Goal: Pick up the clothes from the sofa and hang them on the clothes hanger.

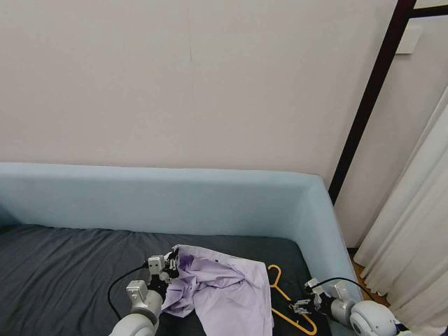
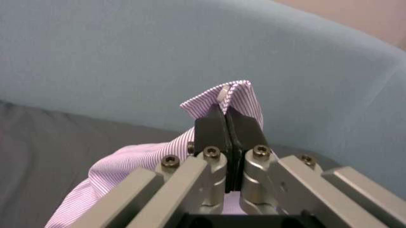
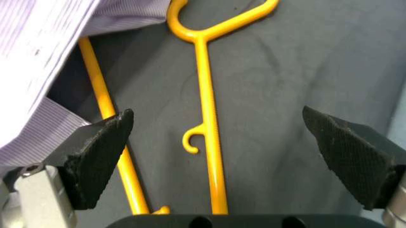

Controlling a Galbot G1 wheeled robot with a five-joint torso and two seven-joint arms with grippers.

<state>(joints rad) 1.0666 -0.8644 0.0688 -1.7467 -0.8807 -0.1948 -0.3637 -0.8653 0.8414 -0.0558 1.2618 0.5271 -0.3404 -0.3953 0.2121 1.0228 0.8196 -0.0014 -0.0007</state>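
Left gripper [image 2: 227,114] clamped on a fold of the striped shirt [image 1: 224,290] lying on the sofa [image 1: 140,199] seat. Right gripper [image 3: 222,142] spread wide apart above the yellow hanger [image 3: 206,85] beside the shirt.

Lilac shirt [image 1: 224,294] — yellow hanger [image 1: 290,320] just beside

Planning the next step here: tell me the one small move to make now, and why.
Probably lower the right gripper and close it on the hanger. Its jaws stand open with the hanger's bar between them, and the left gripper is shut on the shirt.
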